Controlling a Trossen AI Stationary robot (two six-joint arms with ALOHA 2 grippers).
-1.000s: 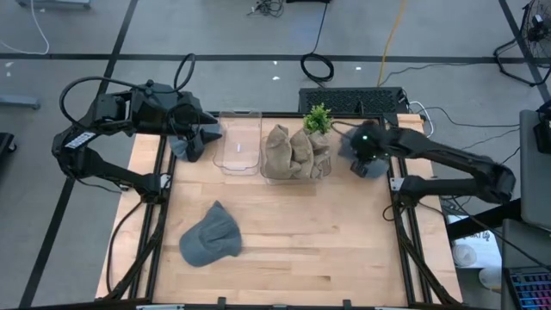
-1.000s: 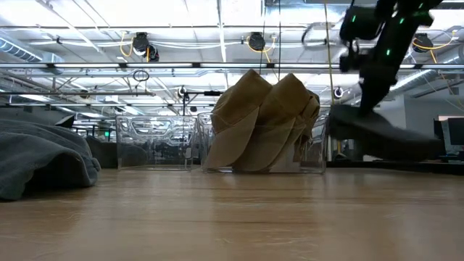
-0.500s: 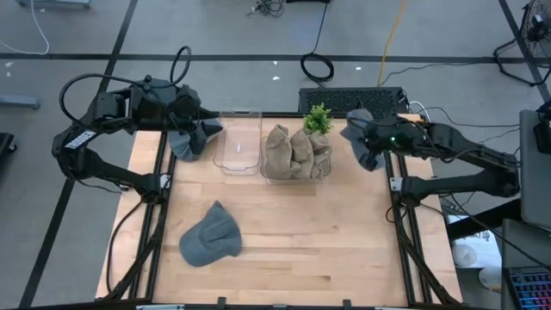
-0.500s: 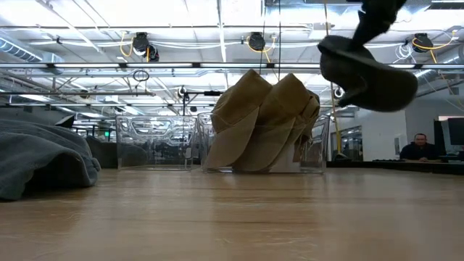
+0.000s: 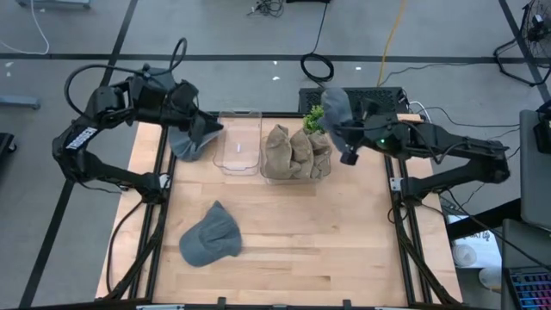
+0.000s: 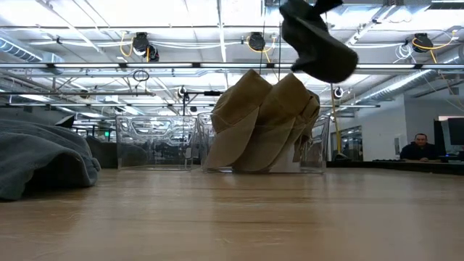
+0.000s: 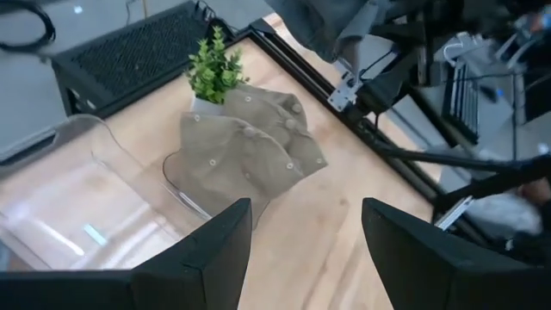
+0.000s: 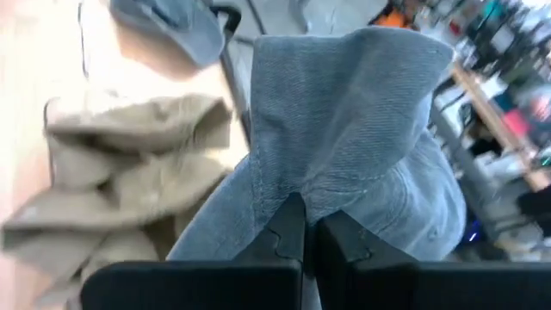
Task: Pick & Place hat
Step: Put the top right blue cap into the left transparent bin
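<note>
- Step in hand: carrying. The right gripper (image 8: 301, 226) has its fingers pinched on a grey hat (image 5: 335, 107), lifted clear of the counter (image 5: 327, 232) near the bin of tan hats (image 5: 295, 153).
- Next move, likely: lower the hat into a clear bin (image 5: 238, 143) before letting go.
- Left gripper (image 7: 303, 226): fingers spread, with another grey hat (image 5: 191, 139) beneath them.
- Only the low view shows the hat's height (image 6: 317, 42) above the tan hats.

Overhead camera looks straight down on the whole tabletop (image 5: 301, 232); low camera sits at its surface, facing the tan hats (image 6: 264, 119), probably shared by all views.
</note>
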